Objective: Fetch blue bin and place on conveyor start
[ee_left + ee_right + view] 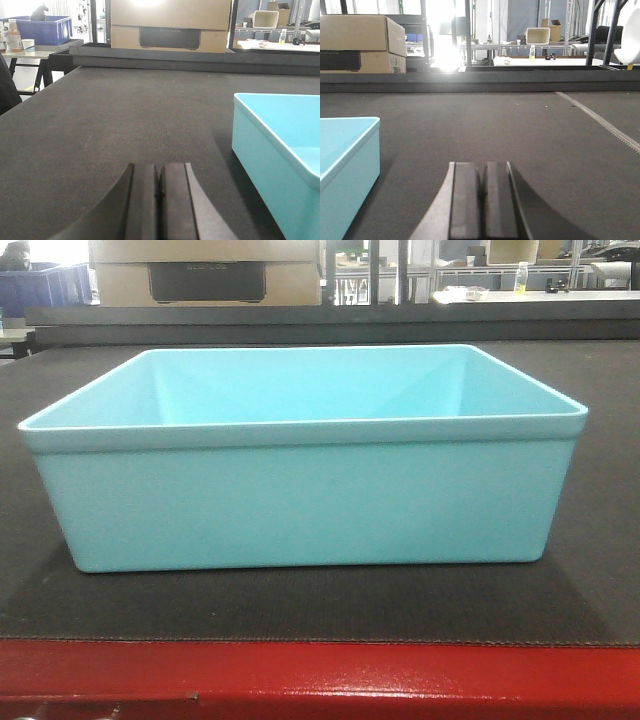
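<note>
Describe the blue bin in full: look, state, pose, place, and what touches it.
The blue bin is a light aqua rectangular tub of smooth, plastic-looking material, with a thickened rim band, slightly tapered plain walls and rounded corners. It is empty and sits upright and level on the dark grey textured conveyor belt, just behind the glossy red front edge. Only the belt touches it. The left gripper and right gripper rest shut to either side of it, apart from its walls.

Blue bin (300, 490) on conveyor start (320, 615).
</note>
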### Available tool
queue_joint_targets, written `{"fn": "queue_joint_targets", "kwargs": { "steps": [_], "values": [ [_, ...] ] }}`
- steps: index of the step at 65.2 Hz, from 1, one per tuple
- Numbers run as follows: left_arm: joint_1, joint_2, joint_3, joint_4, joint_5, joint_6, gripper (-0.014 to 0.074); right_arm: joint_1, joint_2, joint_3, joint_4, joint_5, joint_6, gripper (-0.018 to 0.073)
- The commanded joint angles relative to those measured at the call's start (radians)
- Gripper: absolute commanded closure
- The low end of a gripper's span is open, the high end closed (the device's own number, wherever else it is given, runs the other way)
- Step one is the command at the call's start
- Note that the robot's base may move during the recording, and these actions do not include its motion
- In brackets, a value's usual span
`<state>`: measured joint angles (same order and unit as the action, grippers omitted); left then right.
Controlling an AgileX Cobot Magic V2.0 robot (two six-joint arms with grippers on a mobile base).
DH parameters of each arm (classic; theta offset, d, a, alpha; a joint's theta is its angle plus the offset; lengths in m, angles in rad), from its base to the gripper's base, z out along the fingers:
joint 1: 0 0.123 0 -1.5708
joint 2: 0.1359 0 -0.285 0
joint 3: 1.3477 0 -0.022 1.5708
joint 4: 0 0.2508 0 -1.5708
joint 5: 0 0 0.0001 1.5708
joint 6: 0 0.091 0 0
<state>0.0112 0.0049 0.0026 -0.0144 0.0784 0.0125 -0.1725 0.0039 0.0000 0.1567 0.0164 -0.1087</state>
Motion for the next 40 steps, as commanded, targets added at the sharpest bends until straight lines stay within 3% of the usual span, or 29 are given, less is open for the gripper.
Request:
{"fn": "queue_joint_targets", "kwargs": {
  "steps": [1,40],
  "values": [
    [0.006,-0.005,-0.003,-0.009,-0.013,0.004,0.0707,-0.005,-0.004,0.000,0.003,-0.024,-0.011,0.0721],
    [0.006,-0.005,-0.003,-0.009,-0.013,0.004,0.0707,-0.005,-0.004,0.000,0.003,-0.024,-0.011,0.0721]
  ]
}}
